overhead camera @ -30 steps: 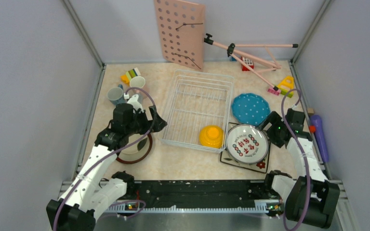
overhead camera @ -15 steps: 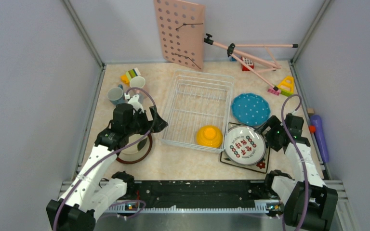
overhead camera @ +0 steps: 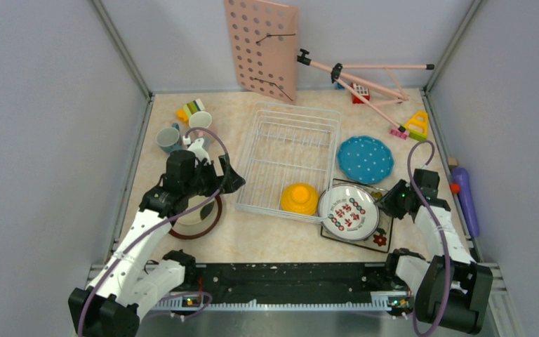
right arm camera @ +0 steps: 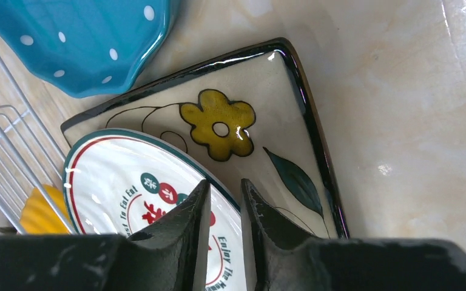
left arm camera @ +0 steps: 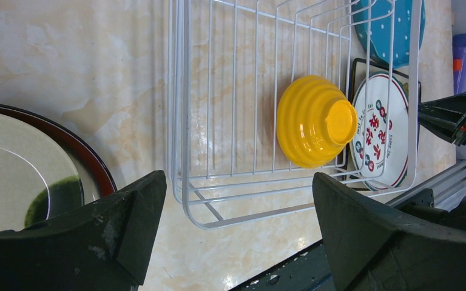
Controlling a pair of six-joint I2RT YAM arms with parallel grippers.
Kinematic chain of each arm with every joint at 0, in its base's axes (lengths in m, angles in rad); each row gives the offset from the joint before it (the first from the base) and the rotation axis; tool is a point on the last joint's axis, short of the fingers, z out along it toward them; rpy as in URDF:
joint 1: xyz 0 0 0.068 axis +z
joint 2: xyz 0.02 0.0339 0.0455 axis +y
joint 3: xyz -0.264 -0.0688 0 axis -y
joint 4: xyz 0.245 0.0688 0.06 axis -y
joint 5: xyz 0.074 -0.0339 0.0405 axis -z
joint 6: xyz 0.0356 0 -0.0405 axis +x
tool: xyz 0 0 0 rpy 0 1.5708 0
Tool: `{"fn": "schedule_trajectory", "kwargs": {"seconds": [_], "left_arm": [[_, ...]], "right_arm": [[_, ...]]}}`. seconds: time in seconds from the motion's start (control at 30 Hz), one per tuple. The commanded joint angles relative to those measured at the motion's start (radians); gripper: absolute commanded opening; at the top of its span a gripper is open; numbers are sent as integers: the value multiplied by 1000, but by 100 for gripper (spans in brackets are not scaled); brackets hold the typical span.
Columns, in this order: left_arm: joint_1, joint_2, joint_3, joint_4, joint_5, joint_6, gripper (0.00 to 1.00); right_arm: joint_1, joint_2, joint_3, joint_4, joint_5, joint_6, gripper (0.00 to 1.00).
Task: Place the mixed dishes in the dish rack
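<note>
The dish rack (overhead camera: 288, 151) stands mid-table with the yellow bowl (overhead camera: 298, 198) upside down in its near corner. The round white patterned plate (overhead camera: 349, 212) lies on the square flowered black-rimmed plate (overhead camera: 383, 237), its left edge against the rack. My right gripper (overhead camera: 387, 205) is part open at that round plate's right rim (right arm camera: 115, 182), one finger on each side of it (right arm camera: 226, 189). The teal dotted plate (overhead camera: 365, 159) lies behind. My left gripper (overhead camera: 228, 179) hangs open (left arm camera: 239, 182) beside the rack's near-left corner, over the brown-rimmed cream plate (overhead camera: 200, 217). The teal mug (overhead camera: 168, 139) and pink mug (overhead camera: 200, 121) stand at far left.
A pink pegboard (overhead camera: 261, 49) leans on the back wall, with a pink folding stand (overhead camera: 365, 81) lying to its right. Toy blocks (overhead camera: 189, 109) sit by the mugs, a yellow toy (overhead camera: 416, 125) at far right, and a purple object (overhead camera: 465, 200) along the right edge.
The right gripper's jaws have nearly come together on the round plate's rim. The plate has slid left toward the rack, and the yellow bowl has shifted slightly left. The left arm is unchanged.
</note>
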Motion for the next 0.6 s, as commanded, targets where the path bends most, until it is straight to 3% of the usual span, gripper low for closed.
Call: {"fn": "schedule_trajectory", "kwargs": {"seconds": [0.0, 0.07, 0.1, 0.27, 0.37, 0.47, 0.5, 0.53, 0.57], "left_arm": [[-4, -11, 25, 36, 15, 1, 95], [-4, -8, 25, 36, 16, 0, 95], [-4, -7, 24, 36, 18, -1, 95], [-4, 0, 33, 37, 29, -5, 95], [-4, -4, 34, 39, 31, -8, 95], [-4, -6, 34, 42, 30, -8, 95], [-4, -6, 34, 44, 30, -9, 95], [-4, -5, 34, 44, 31, -9, 95], [-4, -4, 34, 45, 34, -9, 95]], "right_arm": [[-5, -5, 21, -12, 18, 6, 22], [-5, -6, 36, -36, 41, 14, 29], [-5, -5, 44, -49, 45, 20, 40], [-4, 20, 77, -138, 57, 65, 57], [11, 30, 116, -229, 88, 68, 65], [42, -5, 126, -292, 109, 87, 65], [54, -20, 121, -302, 104, 98, 72], [67, -33, 116, -313, 98, 109, 91], [83, -47, 112, -323, 95, 116, 98]]}}
